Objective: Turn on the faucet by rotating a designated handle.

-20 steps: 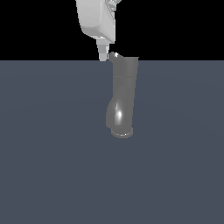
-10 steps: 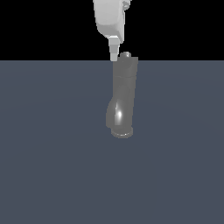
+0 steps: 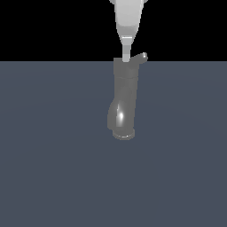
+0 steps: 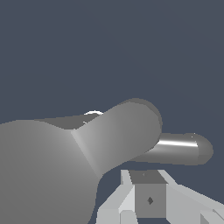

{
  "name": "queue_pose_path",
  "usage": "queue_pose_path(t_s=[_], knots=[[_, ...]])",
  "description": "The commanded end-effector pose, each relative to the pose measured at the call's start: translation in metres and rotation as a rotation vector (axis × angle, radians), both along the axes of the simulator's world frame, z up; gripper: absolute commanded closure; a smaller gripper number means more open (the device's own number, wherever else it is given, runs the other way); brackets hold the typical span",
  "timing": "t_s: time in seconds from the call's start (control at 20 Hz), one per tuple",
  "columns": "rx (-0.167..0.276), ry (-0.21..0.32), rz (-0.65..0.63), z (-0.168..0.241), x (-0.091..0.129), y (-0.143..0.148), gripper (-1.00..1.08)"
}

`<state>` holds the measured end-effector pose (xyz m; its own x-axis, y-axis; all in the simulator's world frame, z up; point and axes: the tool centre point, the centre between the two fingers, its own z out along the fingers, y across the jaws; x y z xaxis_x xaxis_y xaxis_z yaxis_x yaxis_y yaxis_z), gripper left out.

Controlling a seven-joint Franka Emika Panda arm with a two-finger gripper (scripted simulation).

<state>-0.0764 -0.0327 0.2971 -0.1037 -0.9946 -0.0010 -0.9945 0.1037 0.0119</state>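
The glossy grey faucet [image 3: 123, 99] stands upright in the middle of the exterior view, its flared rim lowest and its cap on top. The handle [image 3: 140, 57], a thin lever, juts from the cap toward the exterior view's right. My white gripper [image 3: 126, 56] hangs straight down in front of the cap, its tip just beside the handle's root. In the wrist view the faucet [image 4: 48, 166] fills one side and the handle [image 4: 181, 148] gleams just beyond my gripper [image 4: 148, 183]. The fingers [image 4: 148, 199] show as one block with no gap, holding nothing.
The faucet stands on a flat dark blue-grey floor [image 3: 53, 168] that fills the exterior view below a black background. Nothing else is in sight.
My gripper has moved toward the exterior view's right, from beside the faucet's top to in front of it. The handle has swung the same way and now sticks out on the cap's right.
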Motion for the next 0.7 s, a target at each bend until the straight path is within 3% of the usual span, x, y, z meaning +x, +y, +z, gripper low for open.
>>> queue_pose_path(t_s=[0.0, 0.1, 0.15, 0.65], knots=[[-0.003, -0.012, -0.088, 0.0, 0.004, -0.059, 1.08], [-0.003, -0.012, -0.091, 0.0, 0.005, -0.065, 1.08], [0.001, -0.001, -0.002, 0.0, 0.005, -0.013, 1.08], [-0.001, -0.006, -0.043, 0.0, 0.033, -0.049, 1.08]])
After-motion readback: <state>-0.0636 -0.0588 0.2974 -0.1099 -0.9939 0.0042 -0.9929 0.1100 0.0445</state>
